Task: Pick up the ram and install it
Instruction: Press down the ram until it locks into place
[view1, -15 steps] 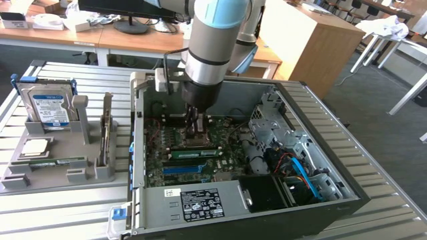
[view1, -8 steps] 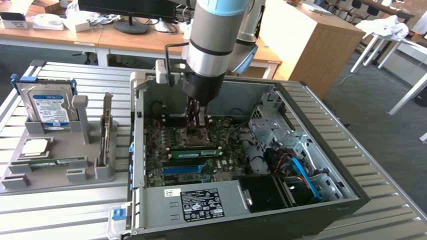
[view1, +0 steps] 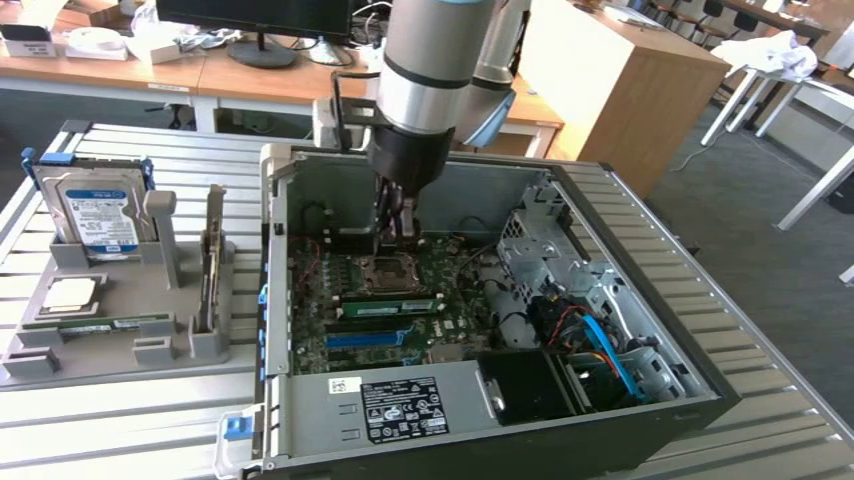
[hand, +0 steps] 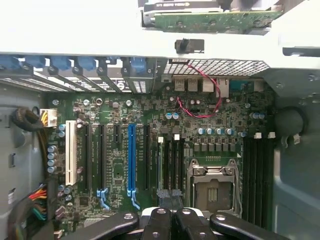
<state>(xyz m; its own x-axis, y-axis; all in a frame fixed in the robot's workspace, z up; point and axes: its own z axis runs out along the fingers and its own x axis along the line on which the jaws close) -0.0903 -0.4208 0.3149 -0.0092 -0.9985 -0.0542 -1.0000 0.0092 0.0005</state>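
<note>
holder (view1: 114, 345) sits on the slatted table (view1: 120, 430) at the exterior view's left, carrying an upright hard drive (view1: 96, 215), a square silver chip (view1: 70, 293), a tall card (view1: 211, 265) standing on edge, and the ram (view1: 100, 323), a thin green stick lying flat near the holder's front, well apart from the arm. just beside the holder stands the open pc case (view1: 400, 410), with its motherboard (view1: 387, 300) exposed and a green stick already seated in a slot near the empty cpu socket (view1: 387, 268). arm (view1: 434, 80) reaches down into the case, and the gripper (view1: 398, 232) hangs just above the socket with fingers pressed together, holding nothing. blue cables (view1: 601, 345) run through the drive bay at the exterior view's right. wrist view looks down on the motherboard (hand: 150, 125), with the blue slot (hand: 131, 157), the socket (hand: 212, 186) and the black fingers (hand: 172, 220) closed.
</note>
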